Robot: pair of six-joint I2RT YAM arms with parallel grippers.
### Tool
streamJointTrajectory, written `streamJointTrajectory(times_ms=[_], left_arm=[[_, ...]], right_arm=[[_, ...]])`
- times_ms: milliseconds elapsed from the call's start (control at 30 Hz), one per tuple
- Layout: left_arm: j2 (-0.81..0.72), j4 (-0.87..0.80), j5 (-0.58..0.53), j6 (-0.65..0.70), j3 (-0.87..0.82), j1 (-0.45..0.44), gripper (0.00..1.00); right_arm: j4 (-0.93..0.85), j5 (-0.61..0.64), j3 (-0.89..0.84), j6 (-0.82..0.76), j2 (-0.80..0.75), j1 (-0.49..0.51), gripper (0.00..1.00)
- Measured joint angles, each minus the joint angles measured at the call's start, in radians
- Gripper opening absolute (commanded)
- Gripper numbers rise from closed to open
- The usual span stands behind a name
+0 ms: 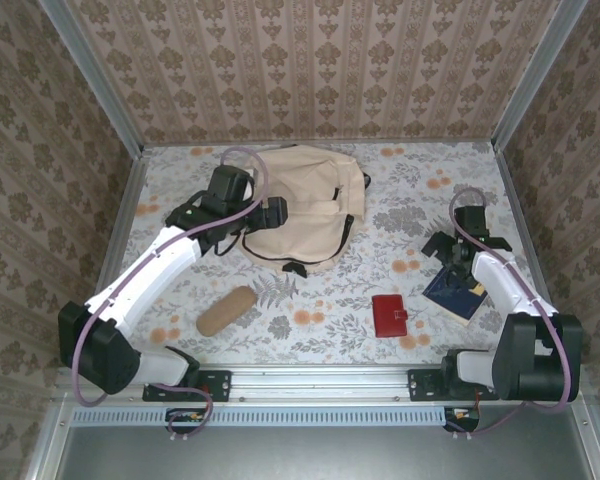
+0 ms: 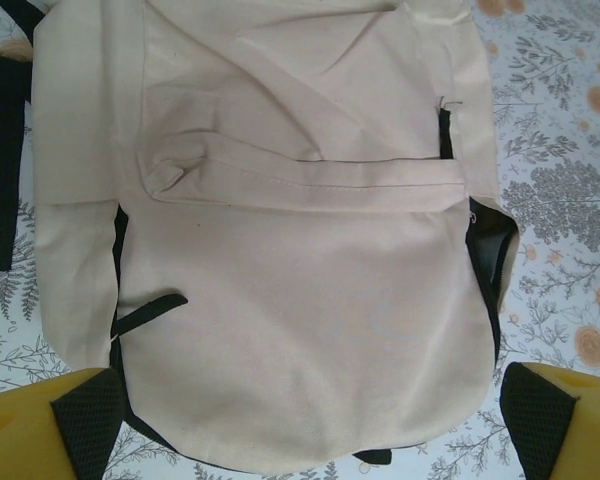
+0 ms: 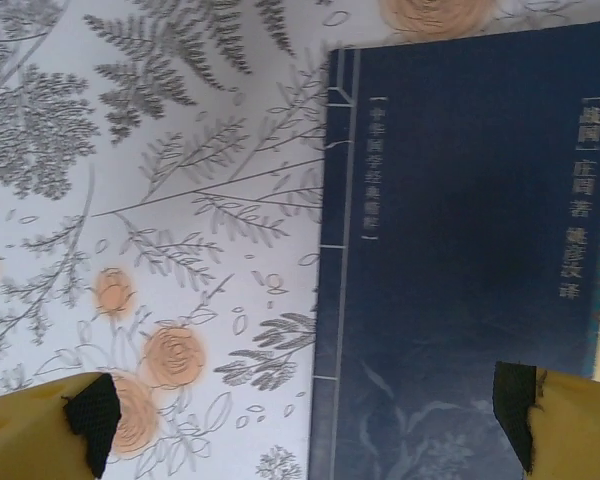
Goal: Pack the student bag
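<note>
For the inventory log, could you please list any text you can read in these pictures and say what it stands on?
Dark blue book, cover: two vertical columns of pale Chinese characters, too blurred to quote reliably.
Student bag, red wallet, tan pouch: no text visible.

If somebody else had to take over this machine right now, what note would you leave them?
Pincers: the left pincer is open above the bag, holding nothing. The right pincer is open above the book, holding nothing.
Things: the bag lies flat at the far middle of the table. The pouch and wallet lie nearer the arms, the book on the right. All three are outside the bag.
Done: nothing visibly packed.
Left: get the book, wallet and pouch into the bag. I cannot tell whether it is unzipped enough.
</note>
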Motion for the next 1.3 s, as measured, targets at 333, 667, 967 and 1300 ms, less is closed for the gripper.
streamJointTrajectory(times_ms=[333, 667, 967, 1300], left_arm=[[-0.007, -0.008, 0.068, 0.018, 0.0, 0.005, 1.0], [0.007, -0.006, 0.139, 0.018, 0.0, 0.005, 1.0], [0.096, 0.014, 0.175, 0.016, 0.006, -0.053, 1.0], [0.29, 0.016, 0.205, -0.011, 0.113, -0.172, 0.92]], right_arm=[[0.02, -0.017, 0.0, -0.002, 0.156, -0.004, 0.99], [0.075, -0.108, 0.09, -0.007, 0.287, 0.032, 0.96], [0.148, -0.24, 0.254, -0.016, 0.444, 0.216, 0.94], [0.164, -0.356, 0.304, -0.037, 0.469, 0.344, 0.92]])
